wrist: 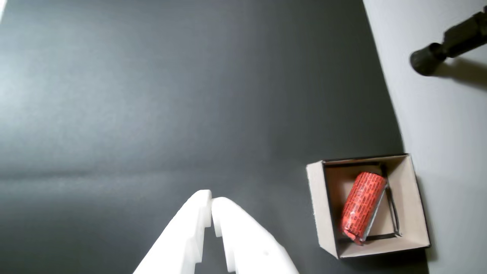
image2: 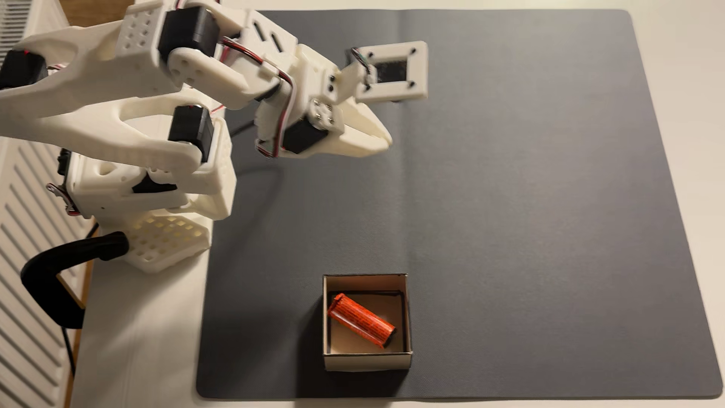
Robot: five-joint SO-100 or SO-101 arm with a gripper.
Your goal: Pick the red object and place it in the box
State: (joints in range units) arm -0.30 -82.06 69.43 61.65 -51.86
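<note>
The cylinder [image2: 361, 320] lies inside the box [image2: 367, 360], well clear of the clenched, empty pincer [wrist: 211, 203]. Placement looks complete; only parking the arm remains.

My gripper [image2: 386, 141]: matt white printed plastic. Mat [image2: 510, 196]: dark grey, fine-textured, matt. Box [image2: 367, 361]: plain beige cardboard, matt. Red object [image2: 361, 319]: glossy printed wrapper. Table [image2: 137, 345]: smooth white.
</note>
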